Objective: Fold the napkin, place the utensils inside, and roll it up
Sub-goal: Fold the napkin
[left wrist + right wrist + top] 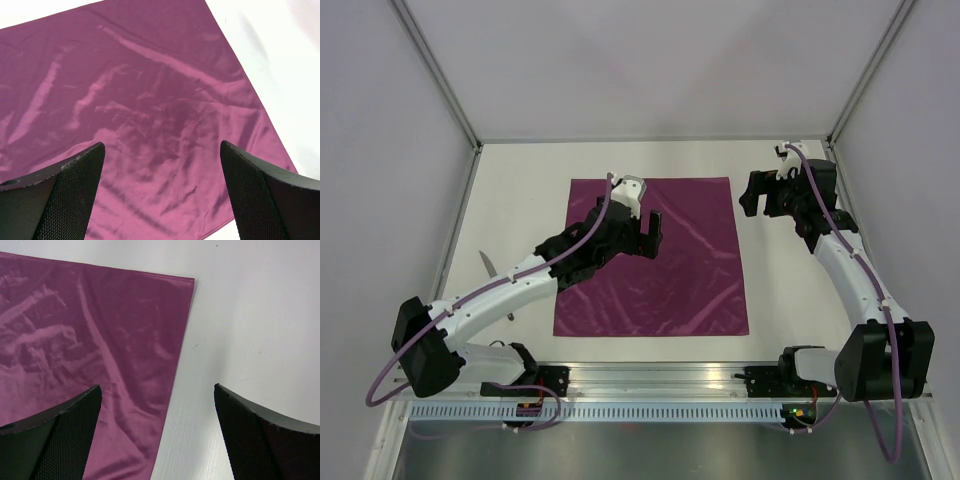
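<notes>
White tabletop [520, 200] fills the floor of a booth closed in by pale grey walls [650, 60], with metal posts [435, 70] rising at the far corners. At its middle the napkin [670, 270] lies spread flat and unfolded. It is a deep magenta-purple square with a slight sheen, its edges roughly in line with the tabletop's. Soft creases cross it. In the left wrist view the napkin [150, 100] shows long pale streaks where the light catches the ridges, and finer wrinkles toward its middle. In the right wrist view one hemmed corner of the napkin [100, 330] lies crisp against the white surface.

One slim silvery utensil [486, 262] with a pointed tip lies on the bare tabletop well to the left of the napkin, and most of its length is hidden under the left arm [510, 290].

That arm reaches over the napkin's far left part. The left jaws stand wide apart above the cloth, and their black textured fingers [65, 200] hold nothing. The right arm [845, 260] bends along the right side. The right jaws are likewise spread and empty beside the napkin's far right corner, with both fingers over the tabletop.
</notes>
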`<action>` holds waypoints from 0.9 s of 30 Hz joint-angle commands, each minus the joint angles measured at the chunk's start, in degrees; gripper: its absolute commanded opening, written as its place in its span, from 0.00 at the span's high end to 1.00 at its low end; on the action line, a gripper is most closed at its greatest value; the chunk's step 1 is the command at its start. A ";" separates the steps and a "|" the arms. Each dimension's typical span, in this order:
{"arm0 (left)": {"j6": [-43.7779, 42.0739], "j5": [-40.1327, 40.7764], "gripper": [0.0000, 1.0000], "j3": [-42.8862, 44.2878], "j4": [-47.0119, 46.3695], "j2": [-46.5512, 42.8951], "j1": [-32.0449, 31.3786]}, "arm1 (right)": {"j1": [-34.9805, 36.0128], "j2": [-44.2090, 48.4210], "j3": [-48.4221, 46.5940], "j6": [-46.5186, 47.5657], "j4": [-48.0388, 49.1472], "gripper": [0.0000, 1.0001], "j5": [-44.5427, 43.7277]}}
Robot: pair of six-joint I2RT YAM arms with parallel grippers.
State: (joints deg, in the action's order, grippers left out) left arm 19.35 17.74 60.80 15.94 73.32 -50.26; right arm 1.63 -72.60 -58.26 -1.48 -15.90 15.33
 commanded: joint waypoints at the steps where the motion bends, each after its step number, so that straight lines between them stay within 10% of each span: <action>1: -3.09 -0.51 0.00 2.31 -2.85 0.33 -0.63 | -0.05 1.84 0.16 0.33 0.87 0.02 -1.18; 27: -1.25 -0.33 0.08 5.90 -14.97 24.75 -24.70 | -0.31 -3.34 -0.98 0.95 -0.36 0.02 -9.09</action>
State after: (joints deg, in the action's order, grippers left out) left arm 18.33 17.47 62.83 5.17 94.87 -72.27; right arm 1.61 -75.77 -58.19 -0.62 -15.90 8.25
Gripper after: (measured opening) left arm 0.929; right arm 0.979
